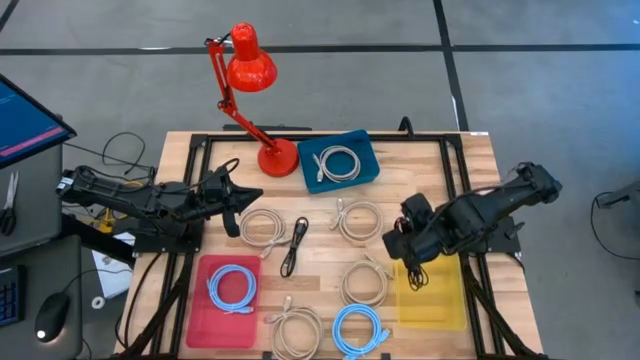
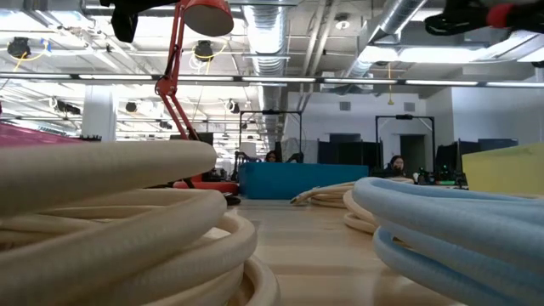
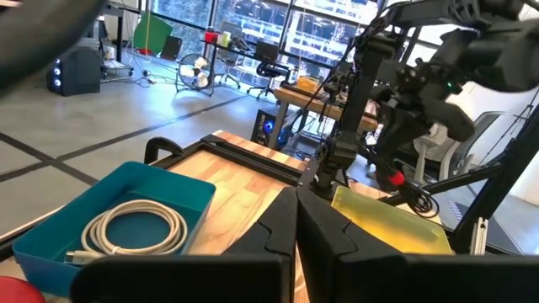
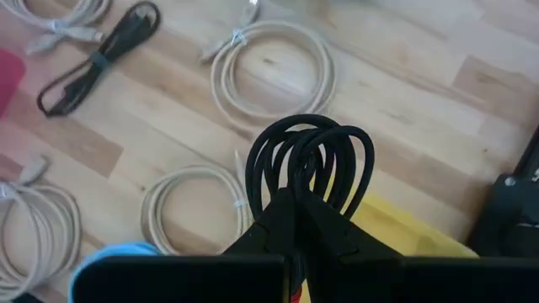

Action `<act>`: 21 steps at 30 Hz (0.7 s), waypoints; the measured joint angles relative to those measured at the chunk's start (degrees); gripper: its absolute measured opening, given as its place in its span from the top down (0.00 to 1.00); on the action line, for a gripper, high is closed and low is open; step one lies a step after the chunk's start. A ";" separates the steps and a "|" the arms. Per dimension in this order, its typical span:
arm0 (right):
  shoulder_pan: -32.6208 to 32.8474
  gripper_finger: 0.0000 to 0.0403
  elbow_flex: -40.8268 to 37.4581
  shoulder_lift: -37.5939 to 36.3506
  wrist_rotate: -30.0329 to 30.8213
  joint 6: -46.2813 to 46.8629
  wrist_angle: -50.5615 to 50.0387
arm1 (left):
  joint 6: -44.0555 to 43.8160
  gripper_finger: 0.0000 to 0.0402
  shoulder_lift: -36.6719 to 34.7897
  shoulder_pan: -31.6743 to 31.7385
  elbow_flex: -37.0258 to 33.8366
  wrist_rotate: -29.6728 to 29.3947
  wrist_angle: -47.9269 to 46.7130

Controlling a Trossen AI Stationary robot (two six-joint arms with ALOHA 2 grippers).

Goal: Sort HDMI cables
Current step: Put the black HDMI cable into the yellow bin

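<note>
While the right pincer point(image 4: 290, 202) grips a black cable bundle point(image 4: 310, 160) just above the yellow tray point(image 1: 432, 297), lower it squarely over the tray before letting go, so the loops land inside. Left pincer point(image 1: 243, 194) waits clenched, empty.

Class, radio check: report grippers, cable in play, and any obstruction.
Right gripper shut on thin black folded cable bundle, above yellow tray edge. Left gripper shut, empty, waiting table's left. Nothing blocking tray.
</note>
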 joint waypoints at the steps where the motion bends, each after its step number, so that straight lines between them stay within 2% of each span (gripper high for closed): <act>1: 0.42 1.00 -0.78 -0.04 -0.96 1.03 -0.04 | 0.00 0.99 -0.02 -0.02 0.00 0.00 0.00; 11: 6.27 1.00 -17.48 -0.37 -14.96 14.90 2.10 | 0.00 0.99 0.00 -0.02 0.00 0.02 0.00; 21: 9.65 1.00 -26.46 -0.39 -18.11 21.10 12.48 | 0.00 0.99 0.00 0.00 0.00 0.02 -0.02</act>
